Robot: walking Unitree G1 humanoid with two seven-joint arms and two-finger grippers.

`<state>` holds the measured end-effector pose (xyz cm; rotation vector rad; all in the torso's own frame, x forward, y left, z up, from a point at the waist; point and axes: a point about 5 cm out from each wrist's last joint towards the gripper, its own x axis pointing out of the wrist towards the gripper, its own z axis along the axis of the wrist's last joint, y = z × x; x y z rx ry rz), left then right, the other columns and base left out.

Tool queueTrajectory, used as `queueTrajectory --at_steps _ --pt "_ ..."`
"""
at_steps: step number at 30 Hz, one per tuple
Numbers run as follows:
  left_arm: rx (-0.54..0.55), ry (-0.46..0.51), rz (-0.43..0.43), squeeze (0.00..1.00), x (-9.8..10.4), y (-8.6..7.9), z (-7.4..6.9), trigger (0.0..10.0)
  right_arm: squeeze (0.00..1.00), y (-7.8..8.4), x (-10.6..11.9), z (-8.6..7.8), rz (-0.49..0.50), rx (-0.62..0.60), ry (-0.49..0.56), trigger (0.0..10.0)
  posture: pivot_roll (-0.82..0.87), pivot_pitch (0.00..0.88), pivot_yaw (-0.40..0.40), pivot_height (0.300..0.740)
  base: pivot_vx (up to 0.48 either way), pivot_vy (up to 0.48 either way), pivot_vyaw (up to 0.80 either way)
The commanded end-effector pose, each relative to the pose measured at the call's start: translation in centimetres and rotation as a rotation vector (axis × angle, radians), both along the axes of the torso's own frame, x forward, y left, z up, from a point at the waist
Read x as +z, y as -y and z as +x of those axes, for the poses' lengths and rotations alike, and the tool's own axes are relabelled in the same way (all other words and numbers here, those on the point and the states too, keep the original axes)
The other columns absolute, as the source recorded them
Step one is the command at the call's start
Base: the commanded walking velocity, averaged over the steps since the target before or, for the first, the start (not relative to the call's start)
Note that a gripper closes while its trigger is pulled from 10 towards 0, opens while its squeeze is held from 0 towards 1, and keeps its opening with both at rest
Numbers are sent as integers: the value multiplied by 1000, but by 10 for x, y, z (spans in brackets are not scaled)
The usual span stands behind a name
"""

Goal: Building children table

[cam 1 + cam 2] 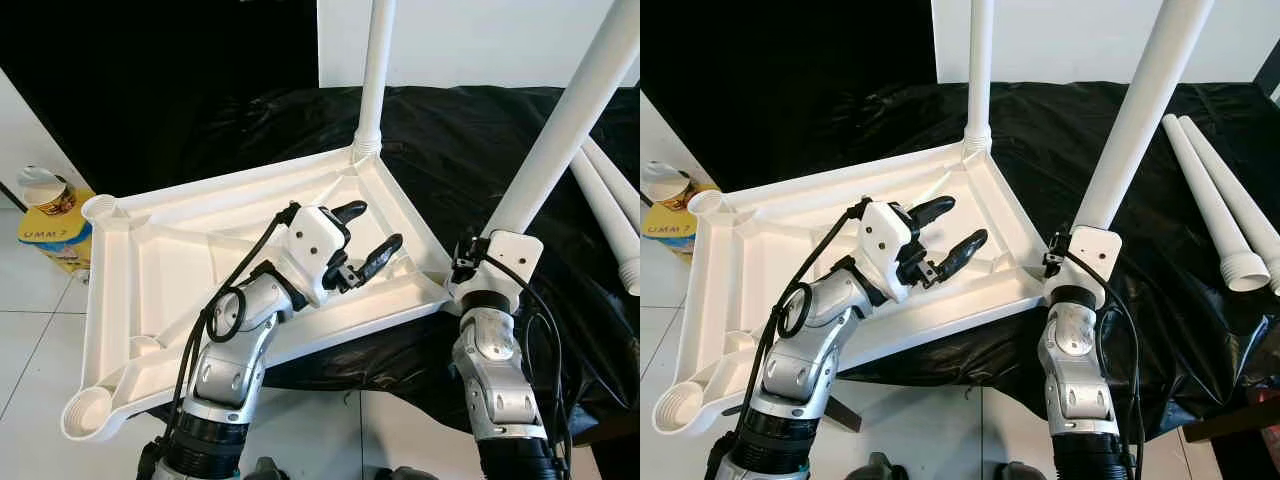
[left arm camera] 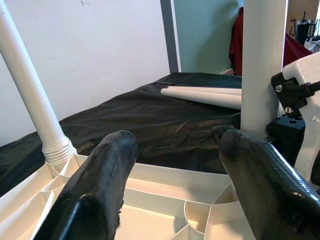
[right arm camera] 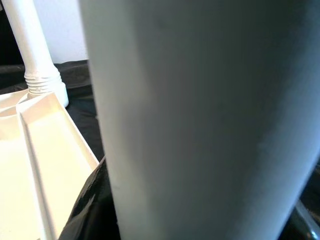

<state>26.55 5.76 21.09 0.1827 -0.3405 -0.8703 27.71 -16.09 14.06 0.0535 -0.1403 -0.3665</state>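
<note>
White plastic tabletop (image 1: 180,250) lies upside down on black sheeting (image 1: 470,150). I see my left gripper (image 1: 365,240) hovering over it, fingers apart. Right gripper (image 1: 478,250) clamps a white tube leg (image 1: 560,130) at the near corner. Right-eye view adds two spare legs (image 1: 1215,200).

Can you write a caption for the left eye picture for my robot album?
Right gripper holds a white table leg at the upturned tabletop's corner; open left gripper hovers over it.

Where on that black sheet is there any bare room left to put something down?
The black sheet lies bare behind the upturned tabletop. The right side holds two loose legs; the near corner is crowded by the right gripper holding a leg.
</note>
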Motion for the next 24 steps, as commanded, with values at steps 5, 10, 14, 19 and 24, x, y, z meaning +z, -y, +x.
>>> queueTrajectory --at_steps 5,10,14,19,24 --pt "82 10 -32 0 1 -2 1 10000 0 9 -27 -9 60 -73 -131 10000 23 88 15 740 0 0 0" --pt "84 10 -34 0 2 -2 2 10000 0 10 -20 -9 73 -69 -88 10000 24 90 16 740 0 0 0" --pt "89 11 -35 0 2 -3 2 10000 0 8 28 -7 41 -24 149 10000 21 95 22 740 0 0 0" --pt "89 12 -36 0 3 -3 3 10000 0 6 37 -7 28 -13 185 10000 21 98 23 740 0 0 0" --pt "90 13 -37 0 3 -3 3 10000 0 5 33 -7 24 -11 166 10000 22 100 24 740 0 0 0"
